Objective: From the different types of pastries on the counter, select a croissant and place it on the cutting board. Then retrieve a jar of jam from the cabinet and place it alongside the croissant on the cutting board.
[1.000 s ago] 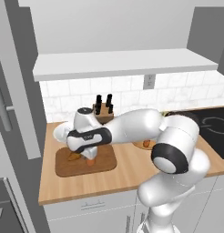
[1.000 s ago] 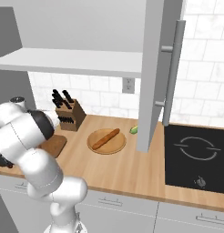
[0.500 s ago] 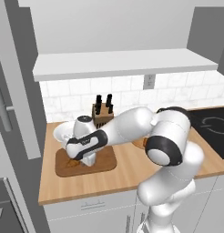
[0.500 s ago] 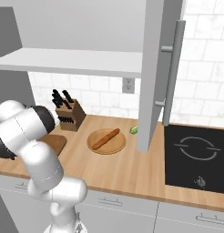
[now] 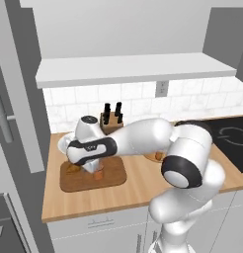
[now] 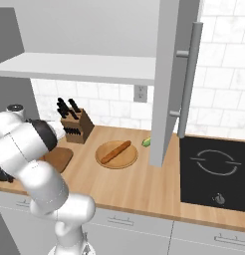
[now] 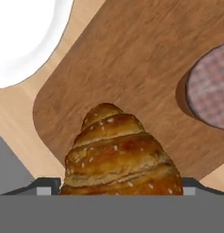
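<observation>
The gripper (image 7: 118,186) is hanging low over the board (image 7: 132,59) with its jaws spread wide, straddling the near end of the croissant (image 7: 118,150); whether the pads are touching the crust I cannot tell. The croissant is lying on the board, near its rounded corner. The nearest risk is coming from here: if the hand is lifting crookedly or sliding sideways, a fingertip could be catching the flaky crust and dragging the pastry toward the board's rim, or tipping it over onto the counter (image 5: 143,183). Just beyond, the jar (image 7: 209,86) is standing upright on the same board, close beside the croissant, so any sideways swing of the hand is threatening to knock it over and send it rolling off. Beside the board's corner a white dish (image 7: 22,32) is sitting, and a wide retreat that way could be clipping its edge. Farther along the counter, the roll (image 6: 115,151) is resting on its round plate (image 6: 129,160), well apart and out of danger.
</observation>
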